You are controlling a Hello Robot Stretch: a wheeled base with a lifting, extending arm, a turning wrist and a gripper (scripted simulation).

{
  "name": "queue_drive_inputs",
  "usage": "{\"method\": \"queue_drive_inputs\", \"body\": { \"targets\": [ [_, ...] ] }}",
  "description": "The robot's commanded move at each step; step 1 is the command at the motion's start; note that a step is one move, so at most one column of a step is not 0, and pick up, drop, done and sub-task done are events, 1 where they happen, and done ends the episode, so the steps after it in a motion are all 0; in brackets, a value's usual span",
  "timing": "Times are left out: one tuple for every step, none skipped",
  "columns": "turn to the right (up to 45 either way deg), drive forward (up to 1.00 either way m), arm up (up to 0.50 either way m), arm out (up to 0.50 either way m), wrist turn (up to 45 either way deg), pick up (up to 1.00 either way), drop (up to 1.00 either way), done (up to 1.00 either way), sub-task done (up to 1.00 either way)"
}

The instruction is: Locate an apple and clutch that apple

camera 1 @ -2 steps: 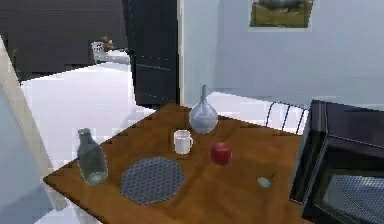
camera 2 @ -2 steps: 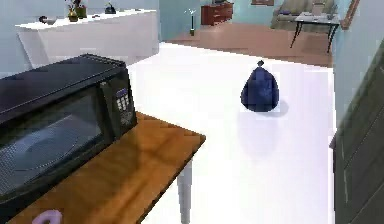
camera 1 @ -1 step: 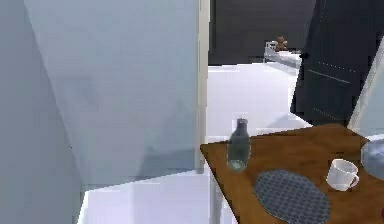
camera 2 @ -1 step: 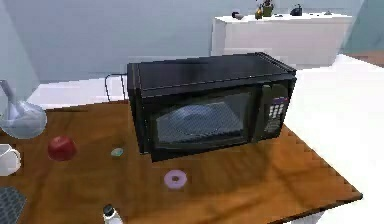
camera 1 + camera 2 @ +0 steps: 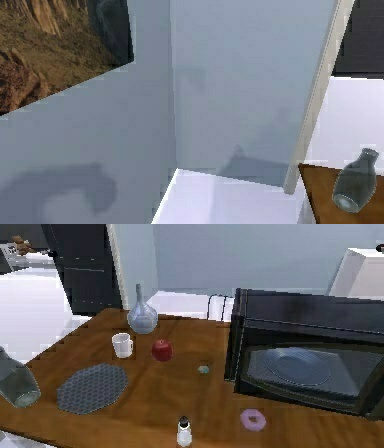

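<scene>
Arm side view, item one: small round red apple (image 5: 161,348), standing mid-way along brown wooden tabletop (image 5: 150,414), just right of white ceramic mug (image 5: 122,344), nearer than clear glass flask (image 5: 141,314), well left of black microwave oven (image 5: 310,349). Tool state: cannot tell. Handling, as judged: centre the reach on the apple, approach from its bare near side, spare the mug

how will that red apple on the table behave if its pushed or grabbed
The apple looks round and smooth, so a sideways nudge would probably roll it across the wooden table. It seems solid, likely firm enough to grip without squashing. The white mug stands near it, so a roll that way might bump it.
</scene>
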Motion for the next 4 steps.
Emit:
{"method": "queue_drive_inputs", "body": {
  "targets": [
    [0.0, 0.0, 0.5, 0.0, 0.0, 0.0, 0.0, 0.0, 0.0],
    [0.0, 0.0, 0.38, 0.0, 0.0, 0.0, 0.0, 0.0, 0.0],
    [0.0, 0.0, 0.0, 0.5, 0.0, 0.0, 0.0, 0.0, 0.0],
    [0.0, 0.0, 0.0, 0.0, 45.0, 0.0, 0.0, 0.0, 0.0]
  ]
}}
